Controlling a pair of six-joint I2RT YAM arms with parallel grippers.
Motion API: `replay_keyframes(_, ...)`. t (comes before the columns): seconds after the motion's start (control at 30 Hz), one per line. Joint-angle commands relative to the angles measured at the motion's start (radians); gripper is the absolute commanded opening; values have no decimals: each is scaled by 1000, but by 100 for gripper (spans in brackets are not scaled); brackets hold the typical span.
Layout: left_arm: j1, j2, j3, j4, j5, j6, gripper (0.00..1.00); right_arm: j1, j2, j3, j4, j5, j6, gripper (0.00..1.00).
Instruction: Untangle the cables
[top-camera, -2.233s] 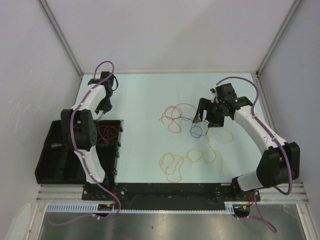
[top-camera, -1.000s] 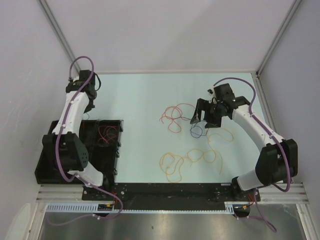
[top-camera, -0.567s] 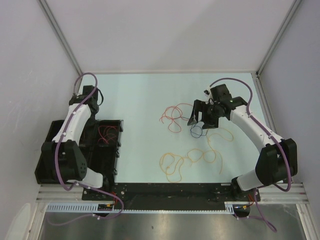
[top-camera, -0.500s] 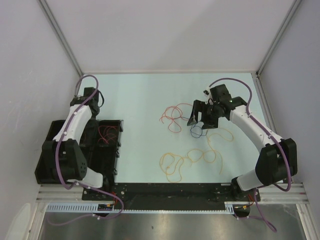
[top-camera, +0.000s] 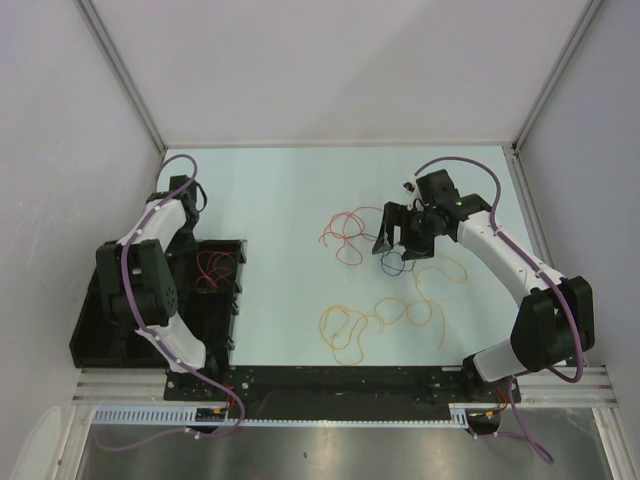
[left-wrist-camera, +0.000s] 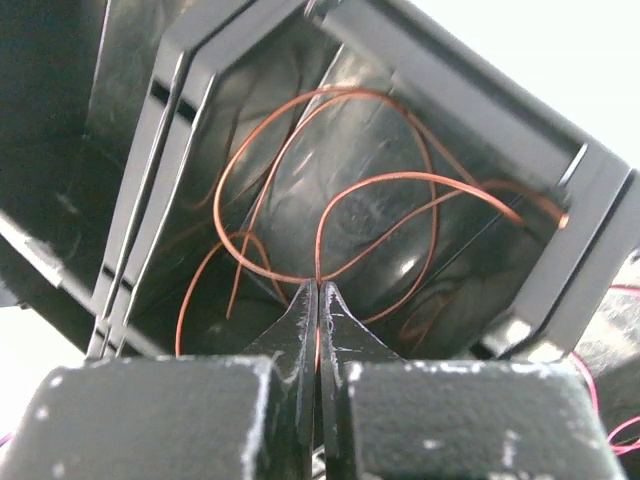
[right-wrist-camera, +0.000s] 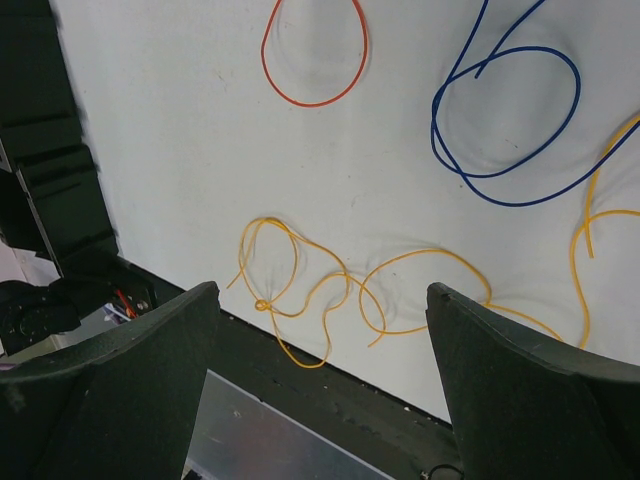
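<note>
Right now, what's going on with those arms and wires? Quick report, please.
Left gripper shut above the red cable in the bin. Right gripper open near the blue cable. Yellow cable lies close by; nothing blocking.

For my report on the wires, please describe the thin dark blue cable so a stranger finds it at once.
On the pale table, find the open right gripper. By it lies the thin dark blue cable, coiled small; it is the only dark one beside the red cable to its left and the yellow-orange cables nearer the arm bases.
</note>
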Motion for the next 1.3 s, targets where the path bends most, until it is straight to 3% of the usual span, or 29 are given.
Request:
replay_keyframes(0.0,12,3,78,9,33,-5,3,-6,0,2,-5,6,-13,89)
replay_keyframes(0.03,12,-19,75,6,38,-13,6,-7,1,2,-5,9,-13,89)
replay_keyframes(0.07,11,-28,74,3,39,-19,17,-15,1,2,-2,9,-15,89)
replay_keyframes(0.13,11,-62,66,-11,44,-30,29,-17,6,2,-2,9,-16,89)
replay_keyframes(0.5,12,-207,17,-83,18,-48,45,-20,26,3,16,-6,-9,89)
replay_keyframes(0.73,12,-263,104,-147,-11,-57,79,-20,21,3,14,-6,-6,89)
replay_keyframes(0.87,11,-287,187,-183,-13,-64,85,-18,15,3,13,-6,-6,89)
replay_keyframes(1.07,-47,-310,273,-196,-8,-62,87,-17,6,2,8,-2,-4,89)
replay_keyframes(1.17,-107,-290,313,-198,1,-73,87,-17,3,2,8,-3,-3,89)
replay_keyframes(1.27,-237,-251,345,-163,47,-71,85,-15,-2,2,7,3,-1,89)
